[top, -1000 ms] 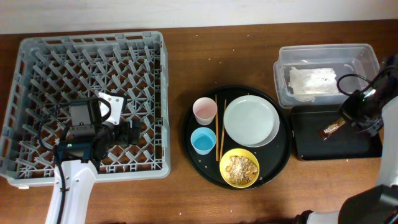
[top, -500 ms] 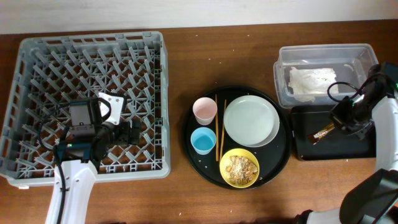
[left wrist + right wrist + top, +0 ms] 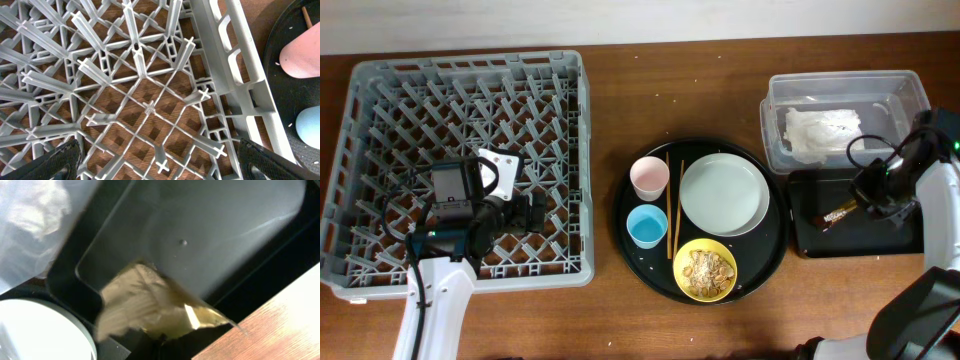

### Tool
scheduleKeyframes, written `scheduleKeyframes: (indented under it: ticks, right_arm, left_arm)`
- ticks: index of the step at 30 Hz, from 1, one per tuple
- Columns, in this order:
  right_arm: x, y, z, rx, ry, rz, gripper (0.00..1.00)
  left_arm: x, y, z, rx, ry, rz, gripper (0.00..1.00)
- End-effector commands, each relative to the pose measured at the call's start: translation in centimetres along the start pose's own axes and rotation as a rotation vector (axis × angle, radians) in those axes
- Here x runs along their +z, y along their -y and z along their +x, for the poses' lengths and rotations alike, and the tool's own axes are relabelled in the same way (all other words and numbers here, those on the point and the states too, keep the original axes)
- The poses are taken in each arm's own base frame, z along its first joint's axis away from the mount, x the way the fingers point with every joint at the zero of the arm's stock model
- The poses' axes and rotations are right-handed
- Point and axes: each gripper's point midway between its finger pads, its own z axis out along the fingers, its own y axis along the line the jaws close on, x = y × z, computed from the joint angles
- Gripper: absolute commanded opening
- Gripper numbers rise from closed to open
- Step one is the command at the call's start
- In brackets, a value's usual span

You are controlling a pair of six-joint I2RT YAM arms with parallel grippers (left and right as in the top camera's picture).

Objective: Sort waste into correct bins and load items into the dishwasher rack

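Right gripper (image 3: pixel 865 195) above the shallow black tray (image 3: pixel 890 232), its fingers together; crinkled, glossy gold-brown wrapper (image 3: pixel 150 310) just beside it, over the tray's smooth left part; clear plastic tub (image 3: pixel 772 150) adjacent, holding the crumpled white napkin (image 3: pixel 823 130); left gripper (image 3: pixel 165 162), dark fingers spread wide, over the grey pegged lattice of the dishwasher rack (image 3: pixel 380 90); round black tray (image 3: pixel 770 255) between, bearing pink cup (image 3: pixel 649 177), blue cup (image 3: pixel 646 226), thin chopsticks (image 3: pixel 668 205), pale plate (image 3: pixel 724 195) and yellow bowl (image 3: pixel 678 262) of scraps (image 3: pixel 706 268).
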Motion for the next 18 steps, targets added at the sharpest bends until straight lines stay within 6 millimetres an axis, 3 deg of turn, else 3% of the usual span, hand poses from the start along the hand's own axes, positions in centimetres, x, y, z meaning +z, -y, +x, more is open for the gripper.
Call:
scheduleKeyframes:
  ticks: [1, 2, 4, 5, 9, 13, 18]
  right_arm:
    - [0.5, 1.7, -0.2, 0.051, -0.007, 0.029, 0.13]
    - [0.5, 2.1, -0.3, 0.061, -0.006, 0.030, 0.21]
    - [0.5, 2.1, -0.3, 0.058, -0.007, 0.030, 0.56]
    - [0.5, 2.1, -0.3, 0.058, -0.006, 0.030, 0.66]
    - [-0.5, 1.2, -0.1, 0.021, -0.001, -0.021, 0.69]
    - [-5.4, -1.4, 0.5, -0.137, 0.101, -0.131, 0.76]
    - [-11.0, -6.0, 4.2, -0.363, 0.248, -0.258, 0.82]
  left_arm:
    - [-0.4, 0.0, -1.1, -0.004, 0.032, 0.009, 0.99]
    - [-0.4, 0.0, -1.3, -0.003, 0.037, 0.008, 0.99]
    - [-0.4, 0.0, -1.3, -0.003, 0.039, 0.008, 0.99]
    - [-0.4, 0.0, -1.3, -0.003, 0.039, 0.008, 0.99]
    - [-0.4, 0.0, -1.3, -0.003, 0.040, 0.008, 0.99]
    - [-0.4, -0.1, -1.5, -0.001, 0.048, 0.007, 0.99]
    - [-0.7, -0.1, -2.1, -0.033, 0.065, 0.004, 1.00]
